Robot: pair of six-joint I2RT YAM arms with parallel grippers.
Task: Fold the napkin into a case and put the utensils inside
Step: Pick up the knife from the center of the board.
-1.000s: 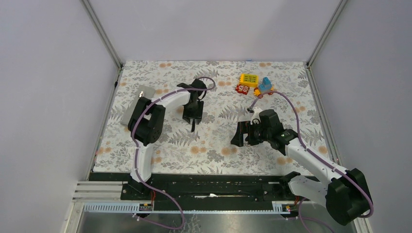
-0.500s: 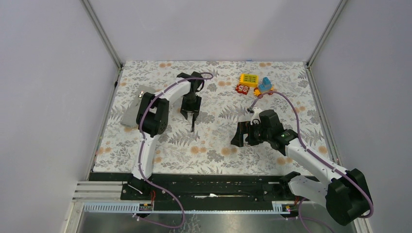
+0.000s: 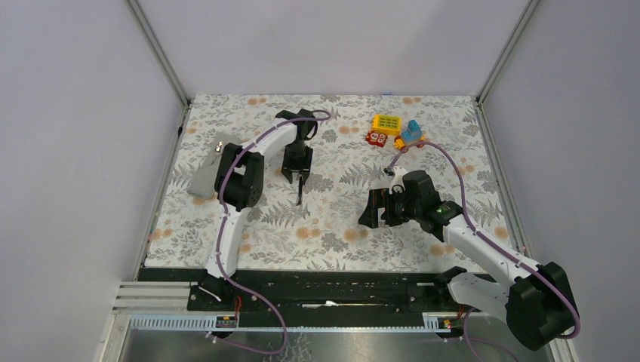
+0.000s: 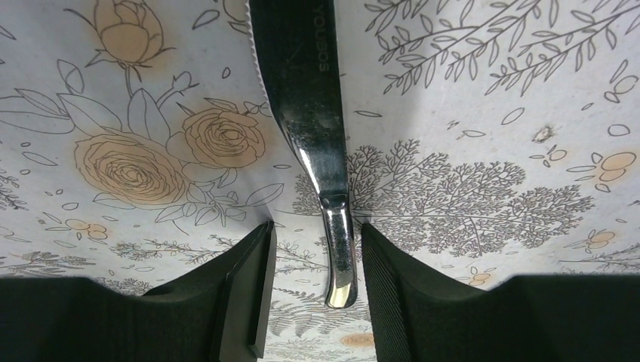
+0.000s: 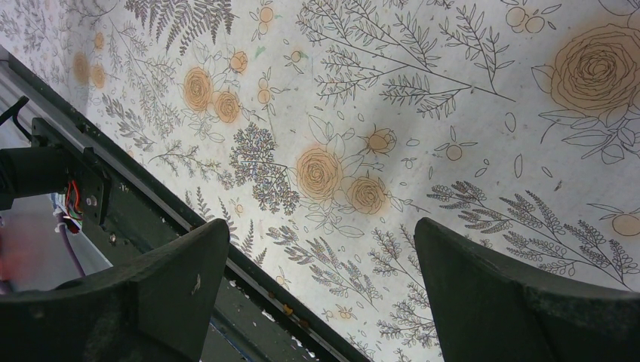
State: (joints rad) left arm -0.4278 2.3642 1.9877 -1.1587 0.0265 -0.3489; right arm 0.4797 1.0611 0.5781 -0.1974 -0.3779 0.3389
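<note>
Floral tablecloth (image 3: 332, 226) covers table. Grey napkin (image 3: 202, 177) lies at left edge of cloth. Right gripper (image 5: 321, 226) spread wide above bare cloth, grasping nothing. Left gripper (image 4: 317, 230) released, fingers on either side of knife (image 4: 313, 143) handle. Toy blocks (image 3: 394, 129) at far side, close together. Knife near centre of cloth, away from napkin; perhaps touching one finger, not sure.

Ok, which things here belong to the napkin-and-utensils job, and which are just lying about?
Part of the job:
- grey napkin, at the left, partly hidden by the left arm
- knife, its handle between the open fingers of the left gripper; the shiny end of another utensil shows on the napkin

Just lying about:
- toy blocks, at the far side
- floral tablecloth, only the surface
</note>
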